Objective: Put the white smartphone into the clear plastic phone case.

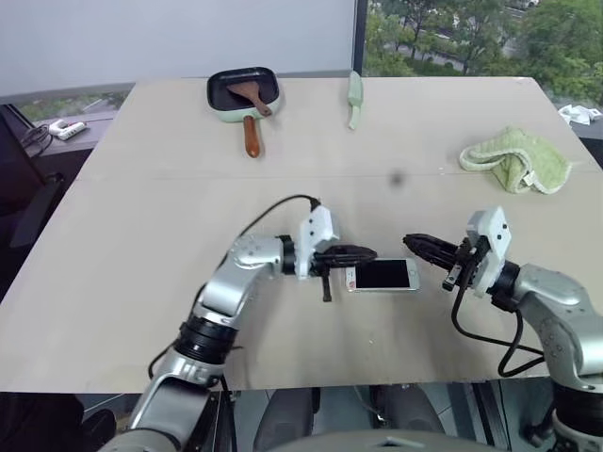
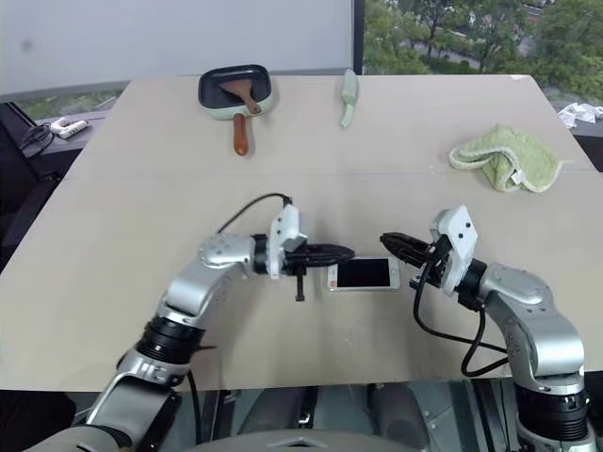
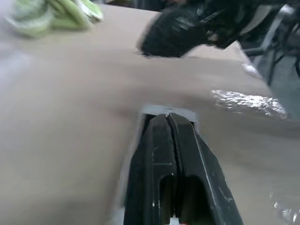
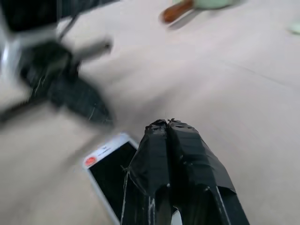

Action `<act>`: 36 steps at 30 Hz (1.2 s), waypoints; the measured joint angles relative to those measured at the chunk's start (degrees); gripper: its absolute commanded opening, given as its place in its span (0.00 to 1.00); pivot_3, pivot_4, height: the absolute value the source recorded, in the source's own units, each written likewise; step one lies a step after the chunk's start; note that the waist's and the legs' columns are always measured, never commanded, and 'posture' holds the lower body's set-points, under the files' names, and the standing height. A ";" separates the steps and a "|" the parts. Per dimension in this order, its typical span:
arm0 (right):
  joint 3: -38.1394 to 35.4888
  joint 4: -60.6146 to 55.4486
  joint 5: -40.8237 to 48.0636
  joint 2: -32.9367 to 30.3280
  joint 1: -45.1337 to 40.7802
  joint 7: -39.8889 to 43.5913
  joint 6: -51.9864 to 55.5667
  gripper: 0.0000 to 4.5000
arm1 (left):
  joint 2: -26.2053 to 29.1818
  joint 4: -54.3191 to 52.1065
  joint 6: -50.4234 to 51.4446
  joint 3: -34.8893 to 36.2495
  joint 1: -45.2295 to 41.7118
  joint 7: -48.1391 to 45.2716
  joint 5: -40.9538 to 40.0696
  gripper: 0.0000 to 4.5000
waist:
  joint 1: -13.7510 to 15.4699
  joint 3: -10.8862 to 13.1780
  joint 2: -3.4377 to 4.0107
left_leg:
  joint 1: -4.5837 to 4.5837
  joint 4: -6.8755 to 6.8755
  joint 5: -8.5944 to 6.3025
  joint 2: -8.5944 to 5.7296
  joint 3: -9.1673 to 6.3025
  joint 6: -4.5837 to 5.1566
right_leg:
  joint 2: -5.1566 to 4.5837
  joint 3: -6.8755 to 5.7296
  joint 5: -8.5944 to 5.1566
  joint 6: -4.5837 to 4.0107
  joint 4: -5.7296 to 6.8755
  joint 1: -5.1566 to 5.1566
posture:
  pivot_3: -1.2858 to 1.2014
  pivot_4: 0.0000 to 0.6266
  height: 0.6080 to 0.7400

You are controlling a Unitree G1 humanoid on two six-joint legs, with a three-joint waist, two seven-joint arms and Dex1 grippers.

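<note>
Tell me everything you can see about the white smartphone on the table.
The white smartphone is a small flat rectangle with a dark, unlit screen, white bezels at both short ends and a small red-orange mark on the end nearer the left claw. It lies face up and flat on the beige table, long side running left to right, between the two claws. The shut left claw's tip is at its left end; the shut right claw hovers by its right end.

On the far side of the table (image 1: 141, 217) we see a small pan (image 1: 243, 94) holding a wooden spatula (image 1: 249, 94), what looks like a pale green knife (image 1: 354, 98), and a crumpled green cloth (image 1: 516, 159) far right.
</note>
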 measured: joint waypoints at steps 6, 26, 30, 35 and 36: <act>0.43 4.96 1.28 2.85 2.70 0.59 -7.30 0.01 | 0.74 3.08 -2.96 -1.93 2.51 1.38 3.86 0.00 | 0.04 -0.01 0.04 | 0.09 -0.07 0.00 0.00 -0.01 0.00 | 0.10 0.00 0.00 -0.02 0.04 0.01 | 0.52 0.24 1.00; 12.97 8.99 -7.79 -9.03 4.06 -3.13 -5.77 0.01 | 1.93 6.25 -8.34 -3.28 2.40 3.00 9.40 0.00 | 0.37 -1.10 -0.45 | 1.75 -0.51 -0.02 0.06 -0.12 0.01 | 0.02 -0.04 -0.12 -0.09 -0.43 1.72 | 0.52 0.24 1.00; 14.57 6.59 -7.53 -11.52 4.11 -3.03 -2.35 0.01 | 1.93 6.41 -8.38 -3.34 2.41 3.09 9.48 0.00 | 0.37 -1.50 -0.63 | 1.79 -0.57 -0.02 0.08 -0.14 0.00 | 0.02 -0.06 -0.20 -0.19 -0.47 1.76 | 0.52 0.24 1.00; 16.19 5.44 -7.80 -12.36 4.14 -4.87 0.37 0.01 | 1.93 7.02 -8.41 -3.66 2.48 3.21 9.85 0.00 | 0.39 -1.92 -0.82 | 1.86 -0.62 -0.03 0.13 -0.17 0.00 | 0.03 -0.09 -0.23 -0.20 -0.61 1.81 | 0.52 0.24 1.00; 16.37 5.17 -7.75 -12.21 4.02 -5.41 1.21 0.01 | 1.91 7.15 -8.39 -3.69 2.49 3.26 9.89 0.00 | 0.39 -2.02 -0.85 | 1.86 -0.62 -0.03 0.14 -0.17 0.00 | 0.04 -0.09 -0.23 -0.20 -0.64 1.83 | 0.52 0.24 1.00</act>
